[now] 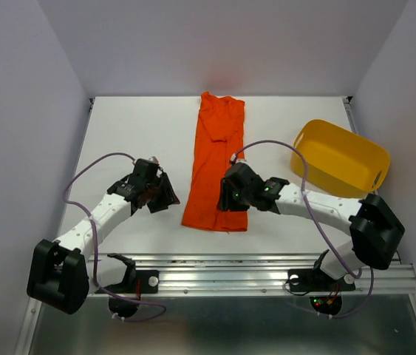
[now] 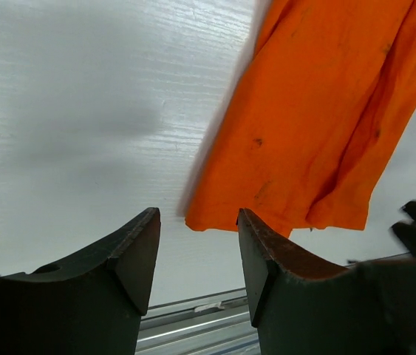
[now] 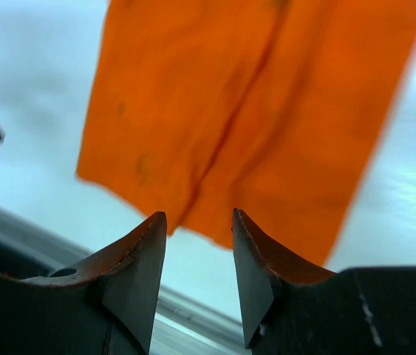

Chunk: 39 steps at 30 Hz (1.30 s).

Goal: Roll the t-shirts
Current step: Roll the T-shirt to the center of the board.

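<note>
Right fingers (image 3: 137, 274) parted, empty — t-shirt (image 3: 252, 111) blurred, its top cut off.

Thin matt cloth t-shirt (image 1: 215, 163), faintly grained matt table (image 1: 134, 126), glossy plastic tub (image 1: 338, 157).

left fingers (image 2: 135, 259) parted, right fingers (image 3: 134, 275) parted
</note>
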Each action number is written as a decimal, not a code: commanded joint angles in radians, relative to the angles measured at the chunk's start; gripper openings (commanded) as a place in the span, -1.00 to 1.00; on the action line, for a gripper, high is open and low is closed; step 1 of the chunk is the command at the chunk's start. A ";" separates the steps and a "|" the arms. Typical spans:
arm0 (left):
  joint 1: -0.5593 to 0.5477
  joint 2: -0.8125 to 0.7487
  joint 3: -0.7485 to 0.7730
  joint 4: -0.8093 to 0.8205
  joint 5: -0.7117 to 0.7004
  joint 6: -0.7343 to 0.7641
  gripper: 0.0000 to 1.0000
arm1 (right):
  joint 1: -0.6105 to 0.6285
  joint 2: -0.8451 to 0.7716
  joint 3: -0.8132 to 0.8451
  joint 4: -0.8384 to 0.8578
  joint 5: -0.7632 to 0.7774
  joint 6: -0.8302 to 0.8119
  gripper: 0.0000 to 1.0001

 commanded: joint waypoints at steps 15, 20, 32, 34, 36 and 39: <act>-0.003 -0.002 0.052 0.005 -0.054 0.045 0.18 | 0.189 0.206 0.029 0.086 0.026 0.260 -0.04; -0.003 0.002 0.051 0.008 -0.048 0.048 0.19 | 0.189 0.255 0.043 0.093 0.010 0.265 -0.08; -0.003 -0.004 0.040 0.013 -0.048 0.051 0.19 | 0.198 0.209 0.018 0.098 0.056 0.286 -0.77; -0.003 0.001 0.038 0.016 -0.045 0.051 0.19 | 0.198 0.208 0.018 0.096 0.054 0.285 -0.70; -0.005 0.007 0.038 0.019 -0.043 0.051 0.19 | 0.198 0.211 0.018 0.095 0.051 0.285 -0.72; -0.005 0.007 0.038 0.019 -0.042 0.051 0.19 | 0.207 0.209 0.017 0.093 0.052 0.286 -0.98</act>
